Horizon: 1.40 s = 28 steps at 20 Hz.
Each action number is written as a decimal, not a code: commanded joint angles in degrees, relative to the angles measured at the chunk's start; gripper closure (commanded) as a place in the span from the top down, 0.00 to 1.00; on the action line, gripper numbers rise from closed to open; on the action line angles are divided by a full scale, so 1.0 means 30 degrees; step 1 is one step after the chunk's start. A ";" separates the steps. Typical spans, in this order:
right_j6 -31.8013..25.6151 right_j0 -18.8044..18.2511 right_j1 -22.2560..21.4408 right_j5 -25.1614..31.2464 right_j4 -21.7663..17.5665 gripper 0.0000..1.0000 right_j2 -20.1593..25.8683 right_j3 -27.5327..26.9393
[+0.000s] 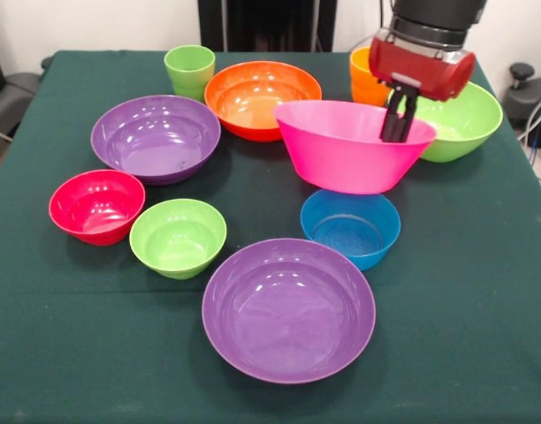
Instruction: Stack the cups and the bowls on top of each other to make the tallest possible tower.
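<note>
Gripper (400, 113) clamped on the far rim of the huge pink bowl (346, 152), holding it tilted, apparently lifted off the green counter (483, 265). Just behind it: large lime green bowl (465, 119) and orange cup (366, 79). Large orange bowl (257, 95) and light green cup (189, 69) further along the far side. One purple bowl (156, 137) beside small red bowl (96, 205) and small lime bowl (178, 236). Small blue bowl (350, 227) below the pink one; second purple bowl (288, 309) nearest the camera. Nothing nested or stacked.

You have one view only: it looks across the desk (483, 353) toward the robot, slightly from above, with the claw (400, 124) at upper right.
</note>
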 commanded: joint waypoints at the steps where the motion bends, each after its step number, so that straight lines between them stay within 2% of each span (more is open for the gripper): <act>1: 0.1392 0.0109 0.0492 0.1416 0.0550 0.00 0.1167 -0.1392; 8: 0.1056 -0.0178 0.0859 0.0759 0.0275 0.00 0.1131 -0.1329; 16: -0.0829 -0.2566 0.0700 -0.0709 -0.0892 0.00 0.2771 -0.0580; 21: -0.1001 -0.3430 -0.0204 -0.1041 -0.1175 0.00 0.3630 0.0076; 28: -0.0020 -0.2829 0.1244 -0.1204 -0.0820 0.00 0.2748 -0.1915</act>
